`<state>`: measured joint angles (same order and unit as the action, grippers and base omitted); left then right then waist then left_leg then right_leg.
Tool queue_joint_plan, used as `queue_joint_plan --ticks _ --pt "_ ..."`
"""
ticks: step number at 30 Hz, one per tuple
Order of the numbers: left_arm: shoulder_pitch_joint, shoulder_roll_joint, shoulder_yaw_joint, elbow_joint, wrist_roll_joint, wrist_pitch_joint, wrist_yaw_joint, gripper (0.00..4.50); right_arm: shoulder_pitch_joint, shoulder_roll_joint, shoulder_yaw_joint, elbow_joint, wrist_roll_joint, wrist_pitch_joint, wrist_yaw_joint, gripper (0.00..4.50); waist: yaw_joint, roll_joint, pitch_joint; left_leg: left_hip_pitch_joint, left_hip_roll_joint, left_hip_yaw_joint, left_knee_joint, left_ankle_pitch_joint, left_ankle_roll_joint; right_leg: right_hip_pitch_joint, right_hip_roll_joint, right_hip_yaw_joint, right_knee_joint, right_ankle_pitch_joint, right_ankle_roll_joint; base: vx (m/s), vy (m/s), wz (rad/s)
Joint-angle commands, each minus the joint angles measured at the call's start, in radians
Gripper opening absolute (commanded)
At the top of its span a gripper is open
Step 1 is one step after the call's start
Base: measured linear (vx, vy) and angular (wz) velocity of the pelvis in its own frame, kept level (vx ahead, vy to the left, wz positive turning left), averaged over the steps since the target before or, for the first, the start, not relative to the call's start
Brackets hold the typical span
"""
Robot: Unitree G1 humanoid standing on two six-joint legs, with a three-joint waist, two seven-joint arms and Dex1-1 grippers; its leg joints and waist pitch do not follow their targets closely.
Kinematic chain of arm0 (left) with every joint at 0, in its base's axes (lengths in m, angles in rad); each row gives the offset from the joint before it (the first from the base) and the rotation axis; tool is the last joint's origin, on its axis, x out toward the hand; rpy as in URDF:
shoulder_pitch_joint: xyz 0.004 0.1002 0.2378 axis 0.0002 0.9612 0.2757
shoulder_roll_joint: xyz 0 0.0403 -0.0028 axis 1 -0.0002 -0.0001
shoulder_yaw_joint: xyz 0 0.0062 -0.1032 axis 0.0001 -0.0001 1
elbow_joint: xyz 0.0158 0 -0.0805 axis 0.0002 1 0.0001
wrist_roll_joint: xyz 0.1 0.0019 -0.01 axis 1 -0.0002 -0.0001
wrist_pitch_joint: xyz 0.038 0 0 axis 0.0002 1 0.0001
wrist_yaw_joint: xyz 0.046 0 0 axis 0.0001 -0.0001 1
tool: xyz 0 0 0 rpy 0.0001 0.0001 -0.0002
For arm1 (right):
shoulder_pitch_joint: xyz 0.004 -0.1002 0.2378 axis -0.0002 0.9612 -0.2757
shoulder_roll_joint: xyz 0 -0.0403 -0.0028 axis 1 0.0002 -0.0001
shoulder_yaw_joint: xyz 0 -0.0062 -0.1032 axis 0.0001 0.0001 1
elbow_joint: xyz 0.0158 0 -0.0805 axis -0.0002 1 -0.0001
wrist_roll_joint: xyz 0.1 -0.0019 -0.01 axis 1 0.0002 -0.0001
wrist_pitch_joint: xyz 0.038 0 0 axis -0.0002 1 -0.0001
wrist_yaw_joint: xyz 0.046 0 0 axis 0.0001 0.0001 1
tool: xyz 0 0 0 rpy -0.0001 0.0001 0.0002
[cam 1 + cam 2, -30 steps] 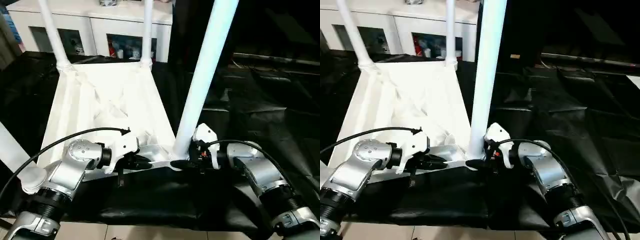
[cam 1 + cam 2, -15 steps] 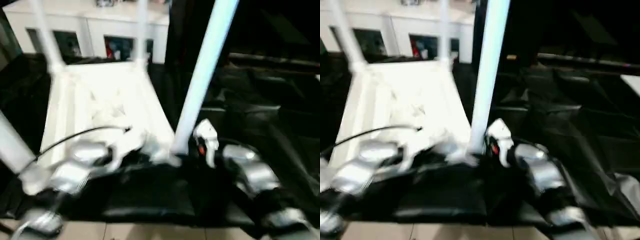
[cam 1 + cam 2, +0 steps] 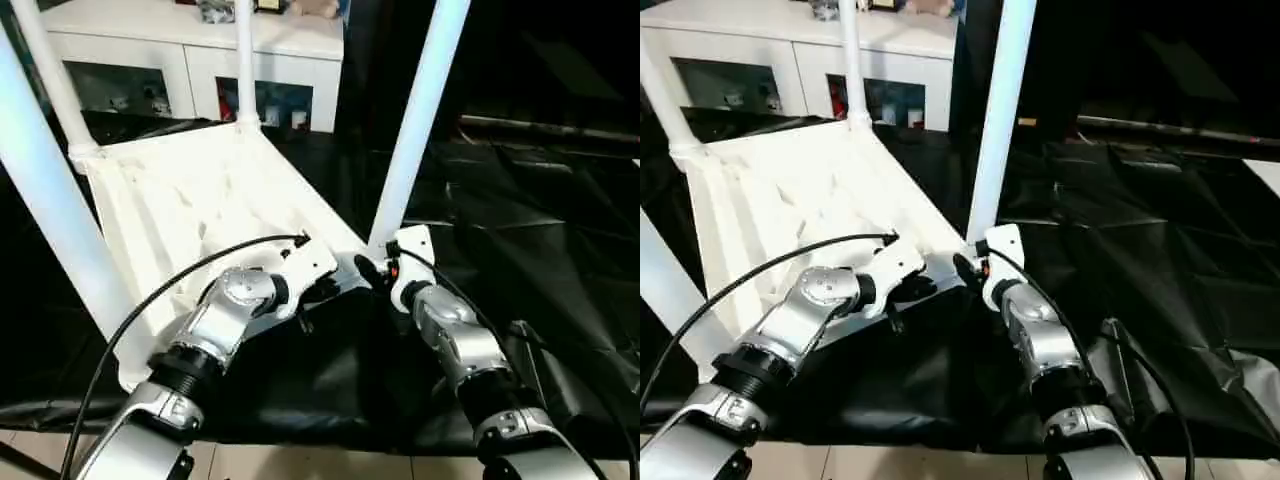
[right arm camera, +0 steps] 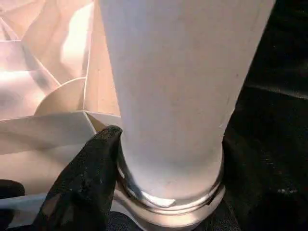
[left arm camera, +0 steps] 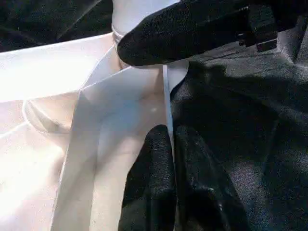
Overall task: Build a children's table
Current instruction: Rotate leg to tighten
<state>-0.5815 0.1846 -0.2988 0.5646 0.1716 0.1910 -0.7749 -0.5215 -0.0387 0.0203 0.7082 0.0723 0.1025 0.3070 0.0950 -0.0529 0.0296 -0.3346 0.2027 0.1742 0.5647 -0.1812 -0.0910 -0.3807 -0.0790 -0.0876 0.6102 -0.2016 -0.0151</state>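
Observation:
The children's table lies upside down on the black work table, its ribbed underside (image 3: 190, 200) facing up and four white legs standing upright. My left gripper (image 5: 169, 132) is shut on the thin near rim (image 5: 166, 96) of the top, close to the near right corner. My right gripper (image 3: 375, 270) is closed around the base of the near right leg (image 3: 415, 120), where the leg enters its corner socket. One black finger (image 4: 91, 178) lies against the leg (image 4: 178, 86) there. The near left leg (image 3: 50, 190) rises at the left.
The black cover (image 3: 540, 230) stretches in folds to the right and front of the table. A white cabinet with glass doors (image 3: 190, 70) stands behind. My left arm's cable (image 3: 180, 285) arcs over the underside. Light floor (image 3: 300, 460) shows past the work table's front edge.
The white table has swung on the black cover, its near right corner now farther from me, with both arms reaching forward and still holding it. The view has also shifted.

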Motion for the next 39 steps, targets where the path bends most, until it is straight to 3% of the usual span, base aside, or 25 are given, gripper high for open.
queue_joint_plan --ticks 1,4,5,6,7,8,9,12,15,19,20,25,26,27,29,35,39 --pt "0.021 -0.013 -0.014 0.027 -0.012 -0.040 0.001 0.00 0.004 0.021 0.047 -0.027 0.018 -0.012 0.093 3.51 -0.001 -0.004 -0.038 -0.008 0.030 -0.009 -0.069 -0.256 0.015 0.030 -0.074 0.056 -0.093 -0.327 -0.108 0.000 0.000 0.00" --pt "0.043 0.024 0.003 0.001 -0.045 -0.082 -0.053 0.00 0.004 -0.035 0.070 -0.068 0.037 -0.016 0.225 3.69 0.001 -0.004 -0.037 -0.008 0.029 -0.009 -0.069 -0.260 0.021 0.031 -0.076 0.057 -0.097 -0.361 -0.103 0.000 0.000 0.00" --pt "0.043 0.024 0.003 0.001 -0.045 -0.082 -0.053 0.00 0.004 -0.035 0.070 -0.068 0.037 -0.016 0.225 3.78 0.003 -0.008 -0.037 -0.012 0.031 -0.011 -0.069 -0.249 0.029 0.034 -0.077 0.056 -0.095 -0.359 -0.100 0.000 0.000 0.00" --pt "0.063 0.052 0.017 -0.027 -0.074 -0.103 -0.107 0.00 0.019 -0.092 0.105 -0.118 0.048 -0.010 0.361 3.90 0.003 -0.006 -0.037 -0.012 0.032 -0.010 -0.068 -0.241 0.038 0.033 -0.077 0.056 -0.096 -0.354 -0.100 0.000 0.000 0.00" --pt "0.063 0.052 0.017 -0.027 -0.074 -0.103 -0.107 0.00 0.019 -0.092 0.105 -0.118 0.048 -0.010 0.361 3.98 0.003 -0.006 -0.038 -0.014 0.033 -0.010 -0.067 -0.235 0.041 0.035 -0.077 0.056 -0.093 -0.342 -0.103 0.000 0.000 0.00" --pt "0.082 0.100 0.025 -0.059 -0.101 -0.122 -0.181 0.00 0.048 -0.174 0.146 -0.187 0.059 0.013 0.514 3.98 0.003 -0.005 -0.037 -0.015 0.032 -0.007 -0.067 -0.219 0.046 0.033 -0.074 0.057 -0.091 -0.320 -0.108 0.000 0.000 0.00" --pt "0.082 0.100 0.025 -0.059 -0.101 -0.122 -0.181 0.00 0.048 -0.174 0.146 -0.187 0.059 0.013 0.514 3.98 0.005 -0.007 -0.038 -0.017 0.032 -0.010 -0.067 -0.208 0.048 0.039 -0.073 0.055 -0.090 -0.310 -0.108 0.000 0.000 0.00" --pt "0.105 0.153 0.034 -0.103 -0.143 -0.134 -0.279 0.00 0.082 -0.254 0.176 -0.260 0.083 0.018 0.665 3.98 0.005 -0.005 -0.037 -0.016 0.033 -0.006 -0.065 -0.189 0.062 0.035 -0.071 0.056 -0.084 -0.254 -0.131 0.000 0.000 0.00" --pt "0.131 0.201 0.044 -0.159 -0.194 -0.126 -0.378 0.00 0.088 -0.291 0.171 -0.288 0.102 0.042 0.727 3.98 0.006 -0.005 -0.040 -0.015 0.036 -0.006 -0.061 -0.158 0.072 0.038 -0.071 0.057 -0.073 -0.183 -0.159 0.000 0.000 0.00" --pt "0.160 0.239 0.049 -0.226 -0.239 -0.086 -0.448 0.00 0.076 -0.302 0.170 -0.277 0.102 0.046 0.750 3.98 0.003 -0.005 -0.051 -0.019 0.034 -0.002 -0.050 -0.060 0.092 0.039 -0.065 0.056 -0.047 -0.009 -0.221 0.000 0.000 0.00" --pt "0.165 0.243 0.049 -0.234 -0.243 -0.084 -0.452 0.00 0.076 -0.307 0.176 -0.280 0.099 0.049 0.754 3.98 0.004 -0.004 -0.049 -0.019 0.033 0.001 -0.048 -0.055 0.102 0.036 -0.063 0.056 -0.046 0.018 -0.233 0.000 0.000 0.00" --pt "0.173 0.245 0.051 -0.241 -0.243 -0.087 -0.452 0.00 0.072 -0.310 0.208 -0.264 0.067 0.046 0.765 3.98 0.008 -0.004 -0.043 -0.018 0.033 0.001 -0.053 -0.127 0.074 0.037 -0.069 0.056 -0.059 -0.093 -0.207 0.000 0.000 0.00" --pt "0.178 0.247 0.051 -0.247 -0.245 -0.084 -0.452 0.00 0.078 -0.315 0.219 -0.263 0.057 0.042 0.774 3.83 0.009 -0.010 -0.041 -0.020 0.033 0.000 -0.054 -0.135 0.067 0.038 -0.069 0.056 -0.061 -0.124 -0.195 0.000 0.000 0.00" --pt "0.178 0.247 0.051 -0.247 -0.245 -0.084 -0.452 0.00 0.078 -0.315 0.219 -0.263 0.057 0.042 0.775 3.72 0.010 -0.008 -0.043 -0.019 0.034 -0.001 -0.054 -0.137 0.064 0.039 -0.071 0.056 -0.061 -0.132 -0.191 0.000 0.000 0.00" --pt "0.182 0.252 0.052 -0.252 -0.247 -0.080 -0.454 0.00 0.082 -0.312 0.216 -0.258 0.055 0.040 0.776 3.62 0.009 -0.009 -0.043 -0.018 0.034 -0.001 -0.054 -0.123 0.059 0.038 -0.069 0.057 -0.059 -0.122 -0.184 0.000 0.000 0.00" --pt "0.189 0.253 0.058 -0.259 -0.242 -0.073 -0.455 0.00 0.086 -0.302 0.200 -0.241 0.076 0.034 0.770 3.17 0.009 -0.009 -0.045 -0.018 0.032 0.000 -0.049 -0.091 0.073 0.039 -0.067 0.057 -0.051 -0.052 -0.207 0.000 0.000 0.00" --pt "0.191 0.249 0.059 -0.257 -0.246 -0.068 -0.451 0.00 0.086 -0.284 0.181 -0.222 0.100 0.033 0.770 2.83 0.008 -0.009 -0.045 -0.019 0.032 0.000 -0.049 -0.096 0.075 0.040 -0.068 0.057 -0.052 -0.058 -0.212 0.000 0.000 0.00"
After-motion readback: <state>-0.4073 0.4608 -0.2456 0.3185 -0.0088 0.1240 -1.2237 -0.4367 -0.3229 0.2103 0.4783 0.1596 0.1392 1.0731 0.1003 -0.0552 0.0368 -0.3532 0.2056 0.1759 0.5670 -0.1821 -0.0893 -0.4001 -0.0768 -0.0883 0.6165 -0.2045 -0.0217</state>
